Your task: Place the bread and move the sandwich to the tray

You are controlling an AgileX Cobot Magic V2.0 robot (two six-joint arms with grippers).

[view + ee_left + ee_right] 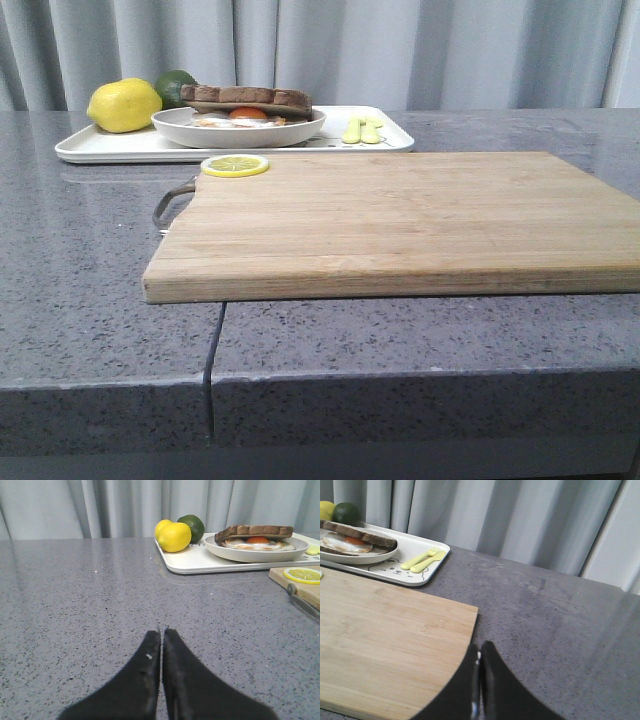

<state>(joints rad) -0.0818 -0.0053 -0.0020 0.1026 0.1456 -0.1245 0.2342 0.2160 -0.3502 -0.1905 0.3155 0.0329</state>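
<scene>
The sandwich (245, 98) lies in a round white plate (238, 132) on the white tray (120, 146) at the back left. Its top slice of bread (255, 531) rests over the fried egg (257, 540). In the left wrist view my left gripper (162, 630) is shut and empty, low over the bare counter, well short of the tray (200, 562). In the right wrist view my right gripper (480, 647) is shut and empty over the cutting board's corner, far from the sandwich (360, 537) and the tray (420, 572). Neither gripper shows in the front view.
A wooden cutting board (400, 220) with a metal handle (170, 203) fills the middle of the counter, a lemon slice (235, 165) on its far left corner. A lemon (123, 105), an avocado (172, 85) and a yellow fork and spoon (362, 130) share the tray. Curtains hang behind.
</scene>
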